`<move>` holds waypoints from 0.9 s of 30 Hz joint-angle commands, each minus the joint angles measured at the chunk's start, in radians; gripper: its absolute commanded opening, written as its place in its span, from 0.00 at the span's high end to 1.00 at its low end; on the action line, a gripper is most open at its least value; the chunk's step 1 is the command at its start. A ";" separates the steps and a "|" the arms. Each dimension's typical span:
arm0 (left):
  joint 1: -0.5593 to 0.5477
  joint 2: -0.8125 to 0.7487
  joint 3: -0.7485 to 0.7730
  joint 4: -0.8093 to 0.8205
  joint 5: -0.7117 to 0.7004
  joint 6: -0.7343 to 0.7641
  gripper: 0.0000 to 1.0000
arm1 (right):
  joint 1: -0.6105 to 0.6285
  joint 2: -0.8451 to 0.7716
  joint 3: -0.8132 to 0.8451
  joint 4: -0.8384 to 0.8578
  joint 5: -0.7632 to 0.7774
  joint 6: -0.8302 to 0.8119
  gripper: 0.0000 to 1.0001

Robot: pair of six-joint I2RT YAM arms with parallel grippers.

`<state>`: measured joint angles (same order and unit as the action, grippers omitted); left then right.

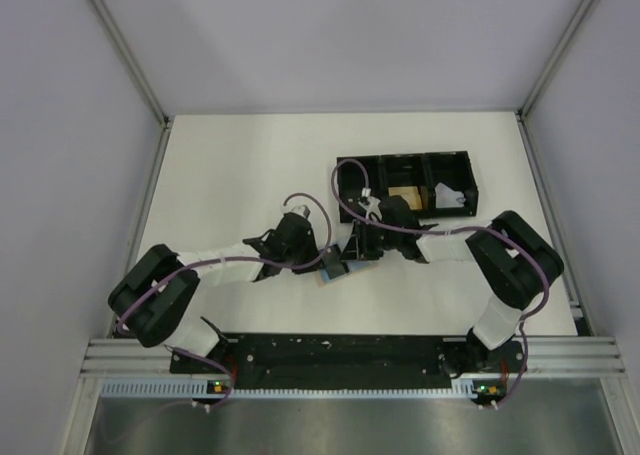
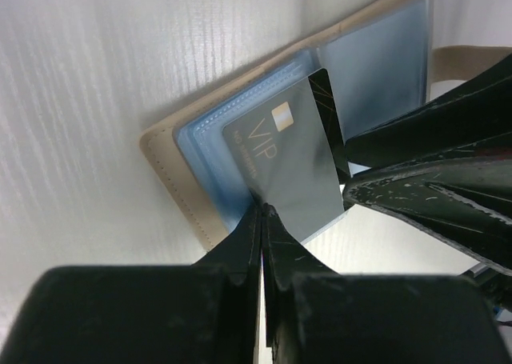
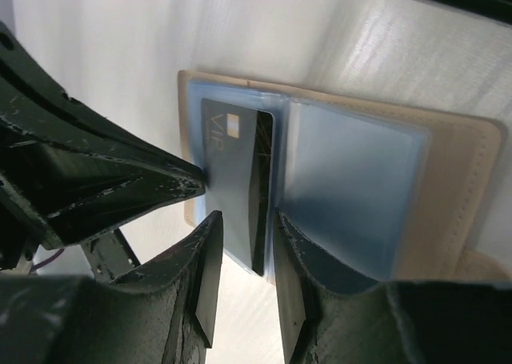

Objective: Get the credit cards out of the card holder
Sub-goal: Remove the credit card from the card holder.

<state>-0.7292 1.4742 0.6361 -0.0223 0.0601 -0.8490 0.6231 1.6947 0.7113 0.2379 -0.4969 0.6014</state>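
The card holder (image 2: 168, 160) lies open on the white table, tan outside with blue-grey pockets. A grey credit card (image 2: 288, 160) marked VIP sticks out slantwise from its left pocket. My left gripper (image 2: 262, 208) is shut at the middle of that card's left edge. In the right wrist view the same credit card (image 3: 232, 172) shows over the card holder (image 3: 464, 188). My right gripper (image 3: 248, 218) stands open astride the card's dark edge, its right finger (image 3: 320, 276) over the right-hand pocket. From above, both grippers meet at the card holder (image 1: 340, 272).
A black three-compartment tray (image 1: 350, 170) stands just behind the right gripper. It holds an orange-tan block (image 1: 405, 197) in the middle and a white item (image 1: 447, 197) on the right. Grey walls close in the table on three sides.
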 commanded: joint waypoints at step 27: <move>-0.001 -0.017 -0.082 -0.013 -0.005 0.002 1.00 | -0.154 0.023 -0.176 0.391 -0.238 0.100 1.00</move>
<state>-0.7292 1.4761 0.5930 0.0566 0.0830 -0.8696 0.5014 1.7515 0.5476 0.5915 -0.7212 0.7258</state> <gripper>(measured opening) 0.008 0.007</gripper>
